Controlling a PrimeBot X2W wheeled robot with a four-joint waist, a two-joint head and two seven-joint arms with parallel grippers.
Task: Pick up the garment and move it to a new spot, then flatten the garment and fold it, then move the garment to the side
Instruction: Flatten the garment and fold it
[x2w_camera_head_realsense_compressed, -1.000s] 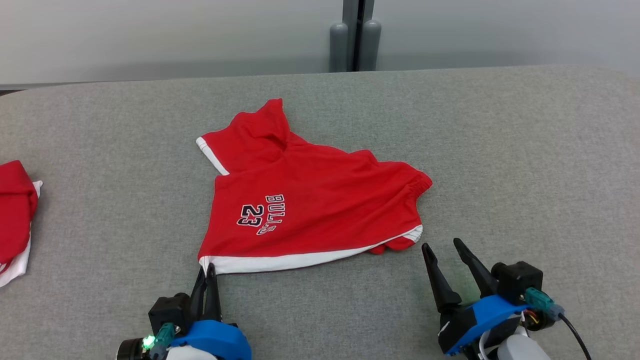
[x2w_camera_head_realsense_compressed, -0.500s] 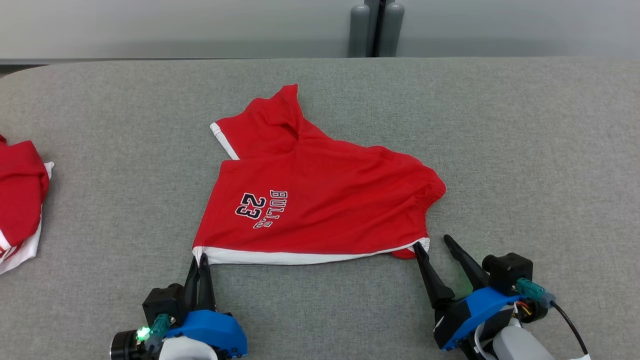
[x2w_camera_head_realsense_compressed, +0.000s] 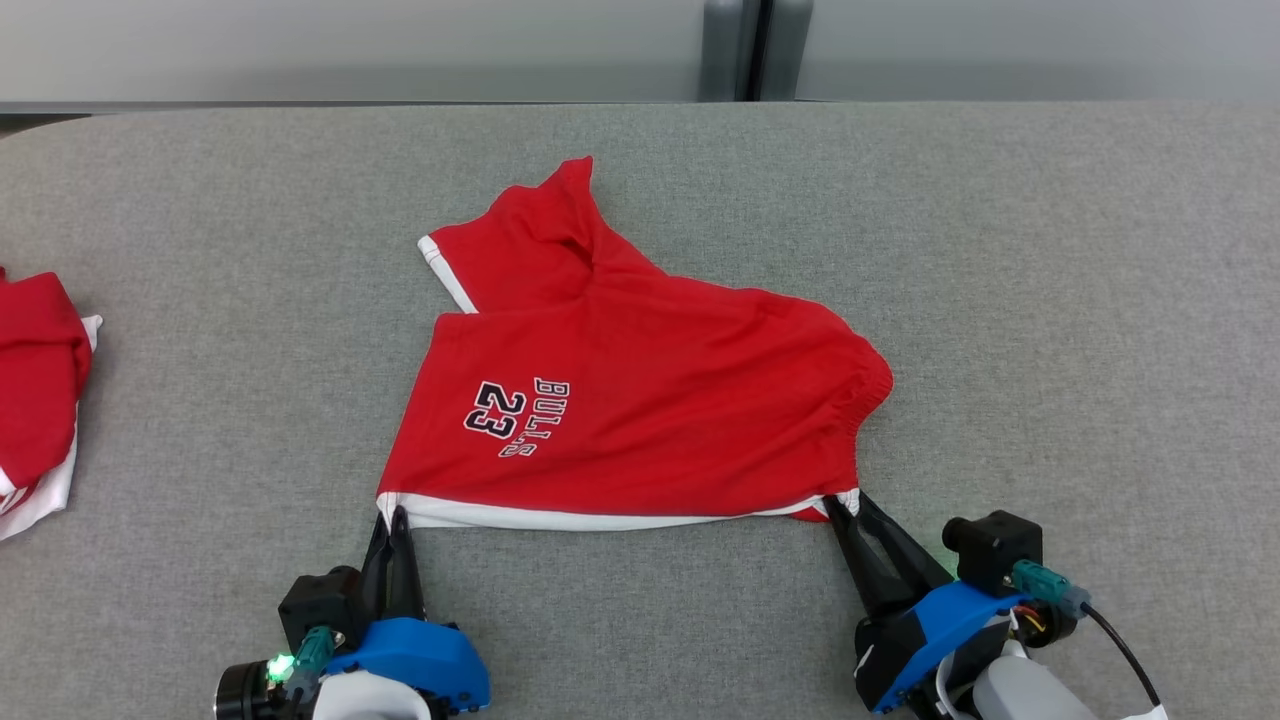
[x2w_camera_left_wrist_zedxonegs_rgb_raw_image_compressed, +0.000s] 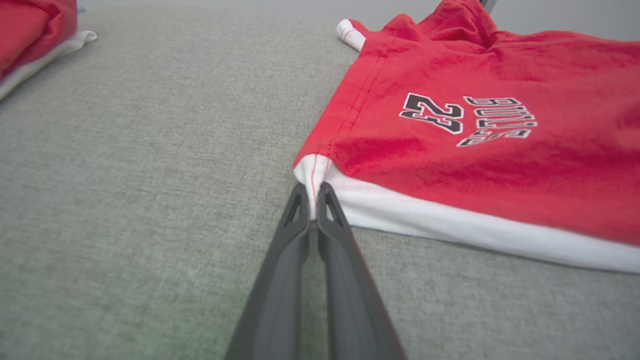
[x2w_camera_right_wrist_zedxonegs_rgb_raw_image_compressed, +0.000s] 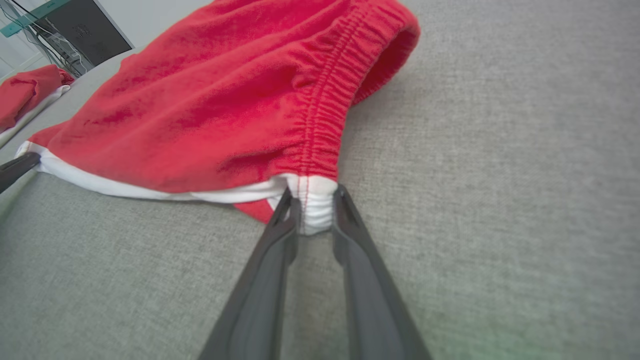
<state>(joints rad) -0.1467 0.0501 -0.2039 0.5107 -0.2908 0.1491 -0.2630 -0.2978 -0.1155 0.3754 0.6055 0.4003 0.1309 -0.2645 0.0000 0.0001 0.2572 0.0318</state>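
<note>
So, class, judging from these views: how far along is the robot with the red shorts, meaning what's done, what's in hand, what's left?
Done: nothing certain; the red shorts lie unfolded on the grey table, far leg rumpled. In hand: the left gripper pinches the white hem corner, the right gripper the waistband corner. Left: flattening, folding, moving aside.
</note>
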